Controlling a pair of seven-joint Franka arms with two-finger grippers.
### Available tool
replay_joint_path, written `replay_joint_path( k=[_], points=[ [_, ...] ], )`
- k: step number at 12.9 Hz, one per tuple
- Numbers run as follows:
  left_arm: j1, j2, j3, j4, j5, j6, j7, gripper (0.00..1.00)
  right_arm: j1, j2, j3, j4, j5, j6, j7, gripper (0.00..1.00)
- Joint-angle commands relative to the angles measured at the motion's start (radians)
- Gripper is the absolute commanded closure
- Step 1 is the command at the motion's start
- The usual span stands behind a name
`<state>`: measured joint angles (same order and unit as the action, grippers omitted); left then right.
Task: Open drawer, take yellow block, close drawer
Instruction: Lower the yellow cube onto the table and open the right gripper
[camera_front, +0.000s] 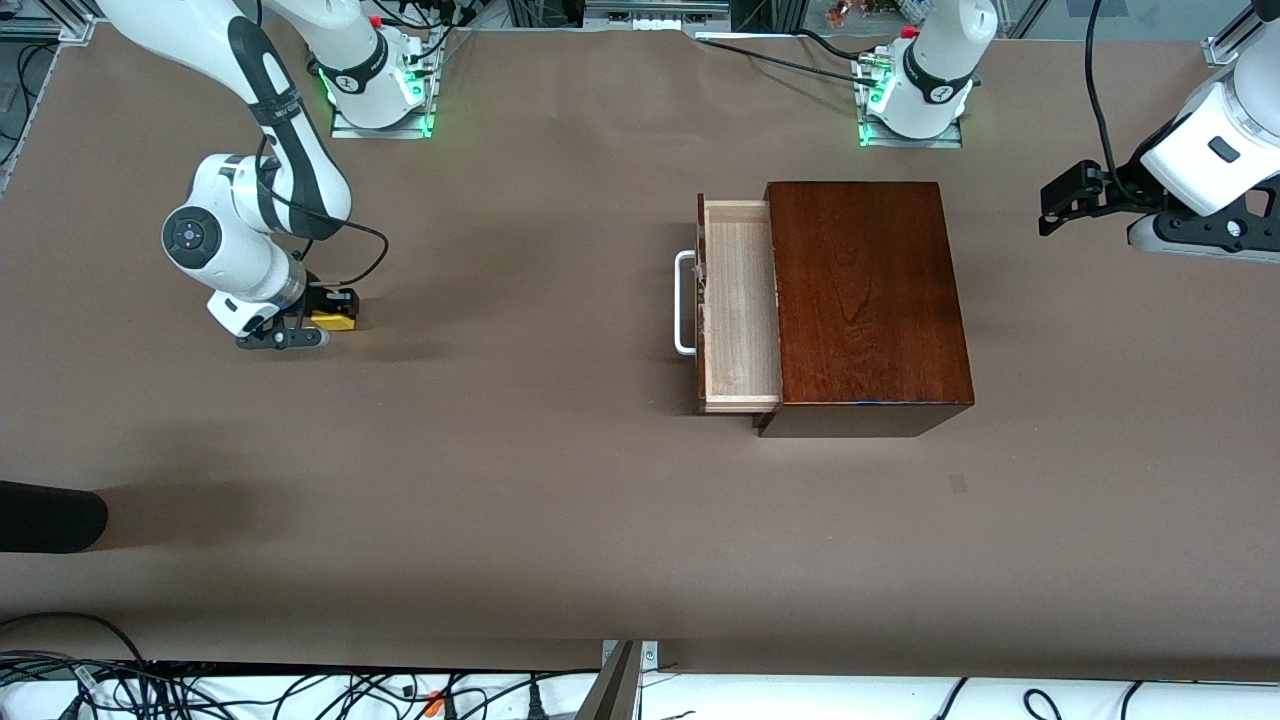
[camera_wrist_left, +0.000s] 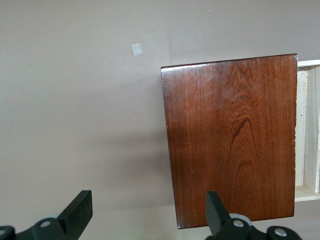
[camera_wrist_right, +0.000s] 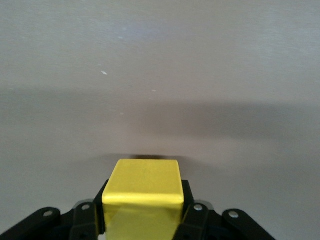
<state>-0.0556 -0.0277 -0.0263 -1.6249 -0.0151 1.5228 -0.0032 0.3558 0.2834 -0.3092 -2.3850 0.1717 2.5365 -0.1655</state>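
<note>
Black rounded object (camera_front: 50, 517) pokes in at the table's (camera_front: 500, 480) edge at the right arm's end, nearest the front camera; can't tell what it is. Small pale square mark (camera_front: 958, 483) on the table surface, just nearer the camera than the wooden box (camera_front: 868, 300).

Box is dark reddish-brown, sits flat, toward the left arm's end of the table. Its drawer (camera_front: 740, 305) is pulled part way out toward the right arm's end. Pale wood interior is exposed and looks bare in the part that shows. White U-shaped handle (camera_front: 684, 304) on the drawer front. Left wrist view shows the box top and a strip of the drawer interior at one side.

Right gripper (camera_front: 322, 322) is low, at or just above the table at the right arm's end, well apart from the box. Fingers are clamped on the yellow block (camera_front: 335, 320). Right wrist view: block (camera_wrist_right: 145, 192) sits squarely between the two black fingers (camera_wrist_right: 192, 220), top face clear, shadow on the table close under it. Can't tell if the block touches the table.

Left gripper (camera_front: 1062, 205) is up in the air over the table at the left arm's end, clear of the box. Fingers (camera_wrist_left: 80, 212) spread wide, nothing between them. That arm waits.
</note>
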Motion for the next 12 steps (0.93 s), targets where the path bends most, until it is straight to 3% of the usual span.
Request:
replay_joint_path(
  k=[1,2,3,4,5,6,9,12],
  points=[
    [-0.006,0.005,0.005,0.023,-0.005,-0.023,0.020,0.00,0.003,0.019,0.022,-0.002,0.116,0.031,-0.100,0.86],
    [-0.006,0.005,0.005,0.023,-0.005,-0.023,0.020,0.00,0.003,0.020,0.022,0.000,0.120,0.031,-0.101,0.86],
    [-0.006,0.005,0.005,0.023,-0.005,-0.023,0.019,0.00,0.006,0.020,0.022,0.001,0.121,0.031,-0.100,0.75],
    [-0.006,0.005,0.005,0.023,-0.005,-0.023,0.019,0.00,0.011,0.022,0.022,0.009,0.123,0.030,-0.082,0.38],
    [-0.006,0.005,0.005,0.023,-0.005,-0.023,0.019,0.00,0.017,0.022,0.022,0.020,0.121,0.024,-0.065,0.07],
    [-0.006,0.005,0.005,0.023,-0.005,-0.023,0.019,0.00,0.026,0.019,0.022,0.033,0.121,0.021,-0.059,0.00],
    [-0.006,0.005,0.005,0.023,-0.005,-0.023,0.019,0.00,0.026,0.002,0.021,0.113,0.121,-0.066,-0.045,0.00],
    [-0.006,0.005,0.000,0.025,-0.005,-0.023,0.019,0.00,0.014,-0.001,-0.014,0.324,0.108,-0.353,0.007,0.00]
  ],
)
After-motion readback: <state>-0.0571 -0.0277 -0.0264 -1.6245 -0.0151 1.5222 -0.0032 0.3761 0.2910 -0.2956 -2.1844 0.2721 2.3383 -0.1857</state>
